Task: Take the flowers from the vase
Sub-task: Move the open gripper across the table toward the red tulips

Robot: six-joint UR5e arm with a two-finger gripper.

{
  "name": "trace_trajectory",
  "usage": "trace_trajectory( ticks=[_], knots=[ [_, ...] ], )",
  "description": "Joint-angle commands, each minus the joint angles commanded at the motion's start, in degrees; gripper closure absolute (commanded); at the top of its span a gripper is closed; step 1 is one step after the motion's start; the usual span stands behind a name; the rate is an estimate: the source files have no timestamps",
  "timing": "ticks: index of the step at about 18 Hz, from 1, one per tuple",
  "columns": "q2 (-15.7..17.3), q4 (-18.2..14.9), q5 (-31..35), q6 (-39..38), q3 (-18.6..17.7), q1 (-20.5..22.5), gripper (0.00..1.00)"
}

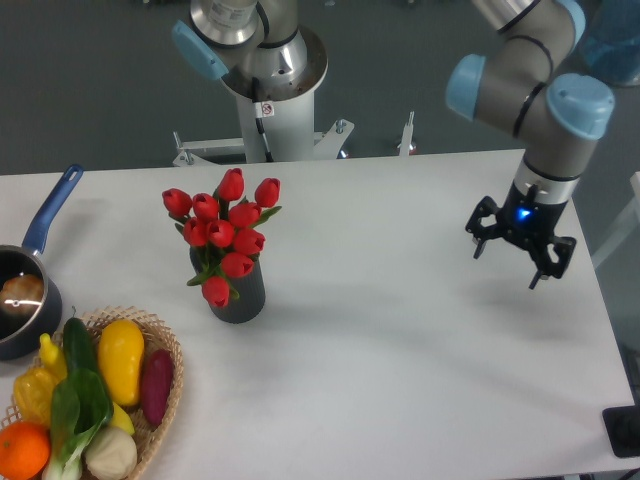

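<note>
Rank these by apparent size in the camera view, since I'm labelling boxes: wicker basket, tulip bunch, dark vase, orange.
1. wicker basket, cut by the frame edge
2. tulip bunch
3. dark vase, top hidden by the tulips
4. orange

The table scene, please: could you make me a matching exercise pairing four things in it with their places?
Things:
1. flowers
2. saucepan
3. wicker basket
4. hand

Places:
A. at the left edge of the table
B. above the right side of the table, away from the vase
C. at the front left corner
D. standing in the vase

Pairs: 1-D, 2-A, 3-C, 4-B
</note>
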Motion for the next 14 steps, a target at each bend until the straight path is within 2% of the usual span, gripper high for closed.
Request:
trace_trajectory(
  ticks=[1, 2, 7, 8, 10, 12, 14],
  knots=[
    [-0.27, -1.95, 2.02, 0.09, 1.42, -0.26, 0.00],
    [-0.18, -2.41, 3.26, 0.09, 1.52, -0.61, 0.00],
    [1.75, -2.15, 4.06, -0.44, 0.39, -3.42, 0.00],
    [2.88, -1.89, 4.41, -0.27, -1.62, -3.69, 0.00],
    [5.52, 0.74, 3.98, -0.17, -5.66, -3.69, 0.00],
    [7.46, 5.47, 1.70, -0.26, -12.07, -4.22, 0.00],
    [8.08, 8.91, -2.08, -0.18, -17.00, -4.49, 0.00]
  ],
)
